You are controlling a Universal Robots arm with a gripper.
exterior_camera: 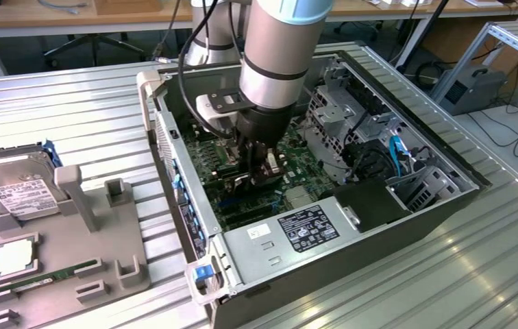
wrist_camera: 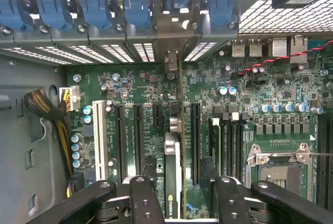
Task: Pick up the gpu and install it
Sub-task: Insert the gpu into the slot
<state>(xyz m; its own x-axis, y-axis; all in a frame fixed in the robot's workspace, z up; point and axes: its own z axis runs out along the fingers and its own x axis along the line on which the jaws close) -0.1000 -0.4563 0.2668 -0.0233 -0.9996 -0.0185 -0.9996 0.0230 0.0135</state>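
Note:
The gpu (wrist_camera: 173,174) stands on edge between my two fingers, low over the green motherboard (wrist_camera: 130,86) and in line with a long black slot. Its silvery end bracket (wrist_camera: 174,34) reaches up to the row of rear slot covers with blue clips. My gripper (wrist_camera: 179,169) is part open around the card, one dark finger on each side. In the exterior view the gripper (exterior_camera: 257,175) points straight down inside the open computer case (exterior_camera: 268,260), near the case's rear wall on that view's left.
The CPU socket (wrist_camera: 278,159) and memory slots lie beside the card. A drive cage (exterior_camera: 337,116) and cables fill the case's far side. On the grey fixture (exterior_camera: 103,240) outside rest a hard drive (exterior_camera: 12,185), a CPU (exterior_camera: 12,257) and a memory stick (exterior_camera: 35,281).

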